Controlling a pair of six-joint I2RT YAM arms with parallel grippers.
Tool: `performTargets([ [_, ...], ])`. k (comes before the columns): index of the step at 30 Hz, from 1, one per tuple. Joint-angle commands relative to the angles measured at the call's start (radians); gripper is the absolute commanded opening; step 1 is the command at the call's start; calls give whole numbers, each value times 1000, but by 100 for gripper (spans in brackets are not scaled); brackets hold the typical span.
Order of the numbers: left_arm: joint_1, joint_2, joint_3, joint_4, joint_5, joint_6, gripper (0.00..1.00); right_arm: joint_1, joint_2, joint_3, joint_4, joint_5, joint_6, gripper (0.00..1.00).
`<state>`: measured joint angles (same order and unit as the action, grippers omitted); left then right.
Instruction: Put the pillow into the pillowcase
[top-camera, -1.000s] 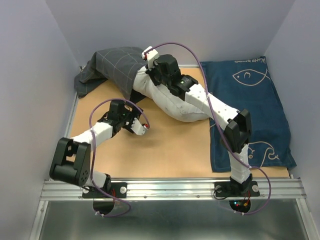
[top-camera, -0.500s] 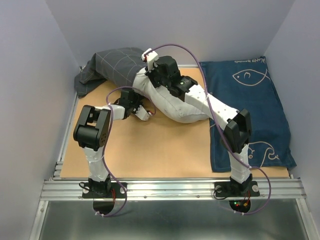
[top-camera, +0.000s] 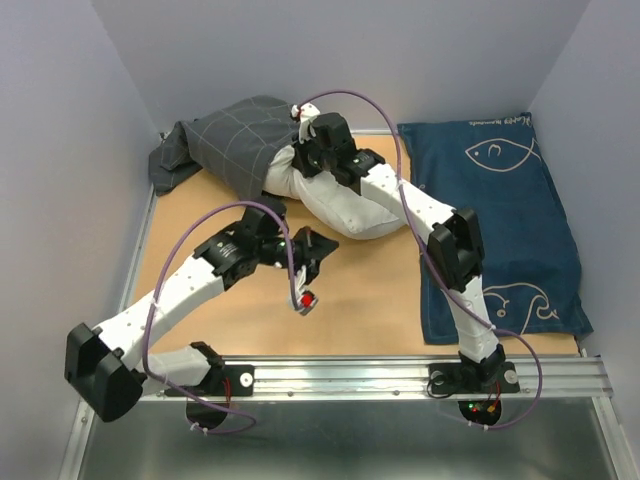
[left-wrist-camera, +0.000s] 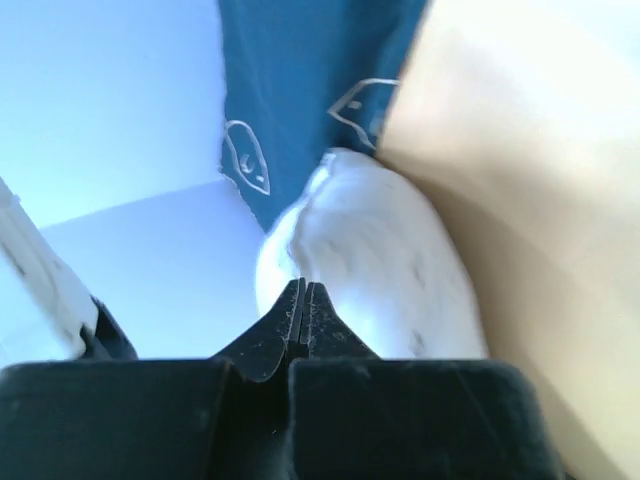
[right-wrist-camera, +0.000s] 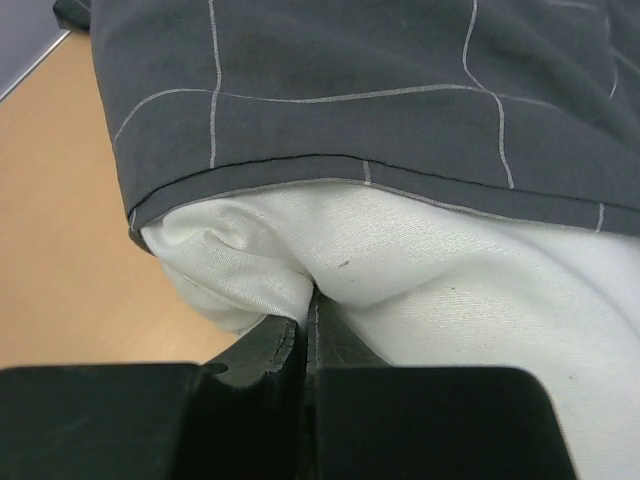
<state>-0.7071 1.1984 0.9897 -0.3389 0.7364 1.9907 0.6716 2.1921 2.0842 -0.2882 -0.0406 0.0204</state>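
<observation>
The white pillow (top-camera: 345, 205) lies at the back middle of the table, its far end inside the dark grey grid-patterned pillowcase (top-camera: 235, 140). My right gripper (top-camera: 298, 165) is shut on a fold of the pillow (right-wrist-camera: 450, 290) just outside the pillowcase hem (right-wrist-camera: 350, 160); in the right wrist view the gripper (right-wrist-camera: 310, 297) has white fabric pinched between its tips. My left gripper (top-camera: 322, 243) hangs just in front of the pillow's near edge. In the left wrist view that gripper (left-wrist-camera: 303, 287) has its jaws pressed together on nothing, the pillow (left-wrist-camera: 370, 260) beyond the tips.
A navy blue cloth with white fish drawings (top-camera: 500, 220) covers the right side of the table and shows beyond the pillow in the left wrist view (left-wrist-camera: 300, 90). Pale walls close in on three sides. Bare wooden tabletop (top-camera: 340, 310) stretches in front of the pillow.
The left arm has swung out and risen, its gripper backing off the pillow's near-left edge and closing. The right gripper has barely moved, still holding the pillow at the pillowcase opening.
</observation>
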Motion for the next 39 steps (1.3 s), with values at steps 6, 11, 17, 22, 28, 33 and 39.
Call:
performTargets([
  [6,121,-51,-175,-50,-230,19,61,-43,-78,-33,60,-33,58,1],
  [11,182,82,-100,-118,-470,105,99,-52,-167,-61,58,-47,35,1],
  [17,212,312,-31,-6,-767,223,99,-53,-204,-67,50,-65,13,1],
  [22,212,504,81,150,-943,256,99,-60,-212,-56,40,-103,13,1],
  [28,236,639,133,334,-1052,377,99,-61,-213,-61,29,-131,7,1],
  [33,297,751,202,406,-1181,445,99,-63,-226,-79,26,-140,10,0],
  [39,376,823,188,560,-1278,637,87,-75,-227,-84,24,-137,9,0],
])
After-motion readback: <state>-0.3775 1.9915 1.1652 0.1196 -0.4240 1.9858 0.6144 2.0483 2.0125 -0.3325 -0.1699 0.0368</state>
